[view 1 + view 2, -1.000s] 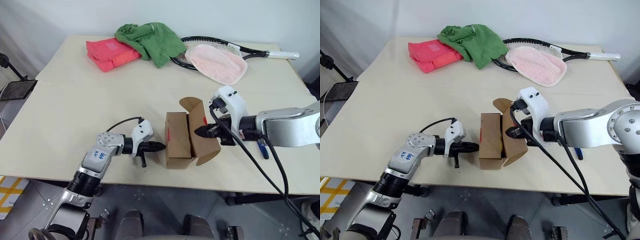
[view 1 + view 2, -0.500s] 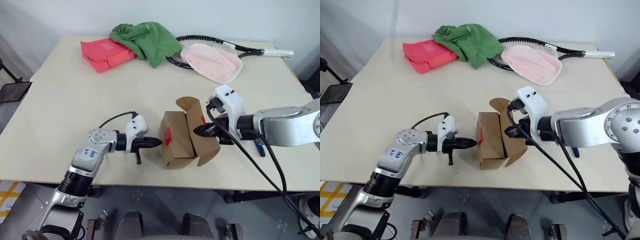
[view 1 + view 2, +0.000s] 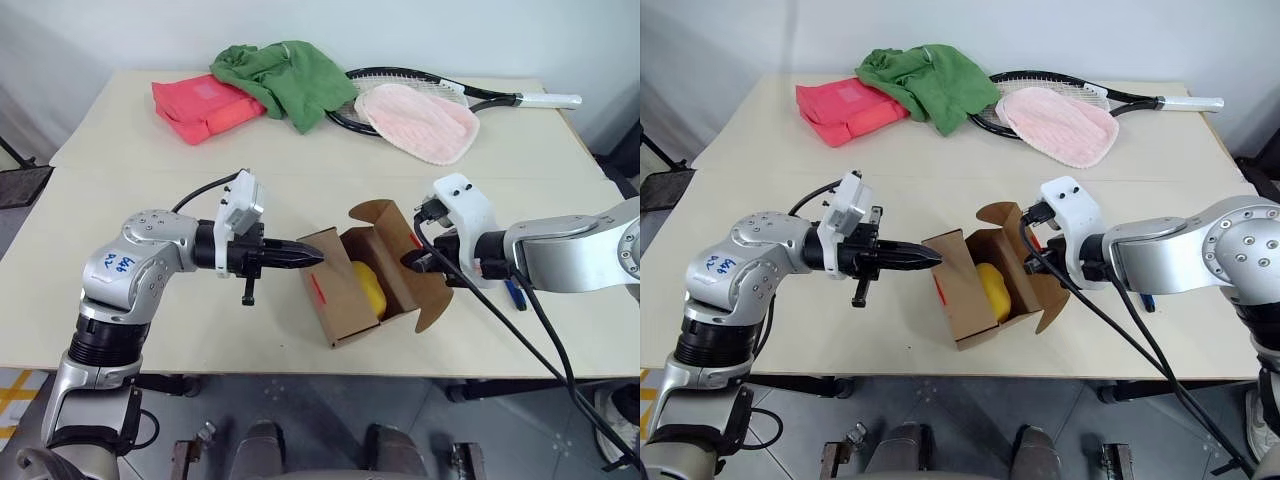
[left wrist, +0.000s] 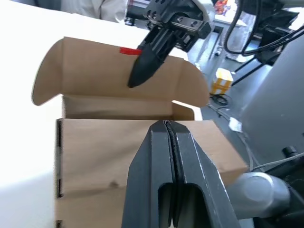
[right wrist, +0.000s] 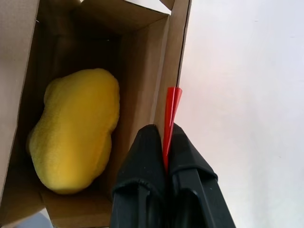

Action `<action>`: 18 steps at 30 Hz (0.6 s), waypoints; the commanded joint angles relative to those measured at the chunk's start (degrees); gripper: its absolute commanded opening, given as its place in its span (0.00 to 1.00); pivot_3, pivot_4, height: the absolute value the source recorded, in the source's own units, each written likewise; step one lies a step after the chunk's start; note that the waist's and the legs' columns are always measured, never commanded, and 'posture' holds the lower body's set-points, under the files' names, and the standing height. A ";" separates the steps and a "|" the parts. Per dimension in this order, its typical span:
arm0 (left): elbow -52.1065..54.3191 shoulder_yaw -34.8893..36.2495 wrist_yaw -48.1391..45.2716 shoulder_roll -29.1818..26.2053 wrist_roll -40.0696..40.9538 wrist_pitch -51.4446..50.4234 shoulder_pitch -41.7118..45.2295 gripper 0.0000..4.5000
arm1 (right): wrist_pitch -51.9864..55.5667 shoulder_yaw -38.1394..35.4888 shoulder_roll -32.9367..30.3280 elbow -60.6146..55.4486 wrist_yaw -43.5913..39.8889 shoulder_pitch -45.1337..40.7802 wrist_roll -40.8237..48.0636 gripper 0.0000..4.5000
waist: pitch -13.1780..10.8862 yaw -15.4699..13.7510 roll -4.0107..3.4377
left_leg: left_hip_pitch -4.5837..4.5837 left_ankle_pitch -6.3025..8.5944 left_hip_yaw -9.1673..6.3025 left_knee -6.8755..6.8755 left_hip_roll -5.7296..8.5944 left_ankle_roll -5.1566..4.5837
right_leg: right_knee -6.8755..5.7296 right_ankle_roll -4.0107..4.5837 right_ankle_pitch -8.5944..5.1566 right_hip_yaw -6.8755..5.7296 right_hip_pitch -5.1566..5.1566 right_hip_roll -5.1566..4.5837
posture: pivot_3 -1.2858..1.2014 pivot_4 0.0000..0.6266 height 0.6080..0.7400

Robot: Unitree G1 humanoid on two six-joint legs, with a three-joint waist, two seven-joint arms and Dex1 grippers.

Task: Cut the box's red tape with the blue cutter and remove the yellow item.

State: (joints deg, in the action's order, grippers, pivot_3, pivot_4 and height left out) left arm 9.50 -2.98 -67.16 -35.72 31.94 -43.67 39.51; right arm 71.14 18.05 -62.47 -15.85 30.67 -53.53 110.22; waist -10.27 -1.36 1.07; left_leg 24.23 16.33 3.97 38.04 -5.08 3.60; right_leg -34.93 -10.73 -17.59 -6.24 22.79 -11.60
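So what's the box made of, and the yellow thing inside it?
The box looks like plain brown cardboard: matte, with thin flaps folded open. The yellow thing looks soft, probably plush fabric, going by its rounded shape and faintly fuzzy surface.

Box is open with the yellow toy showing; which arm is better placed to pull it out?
Probably left. The right gripper is shut on the box flap, holding it open. The left gripper, shut and empty, points at the opening near the yellow item.
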 commanded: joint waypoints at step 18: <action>-2.54 -9.38 6.95 7.84 -5.23 3.76 2.18 0.00 | 2.07 0.53 -0.56 0.35 1.51 -2.07 -1.06 0.01 | -0.02 0.06 0.02 | 0.02 0.00 0.01 0.00 0.00 0.00 | 0.01 0.00 0.00 0.00 0.04 0.01 | 0.52 0.24 1.00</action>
State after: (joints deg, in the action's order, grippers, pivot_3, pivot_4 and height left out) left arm 5.95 -12.60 -60.02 -26.99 27.08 -40.71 41.97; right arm 72.92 19.55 -62.39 -15.06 32.03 -54.21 109.19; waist -10.28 -1.30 1.09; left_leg 24.25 16.33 3.98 38.03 -5.08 3.60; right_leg -34.94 -10.73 -17.59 -6.24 22.84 -11.59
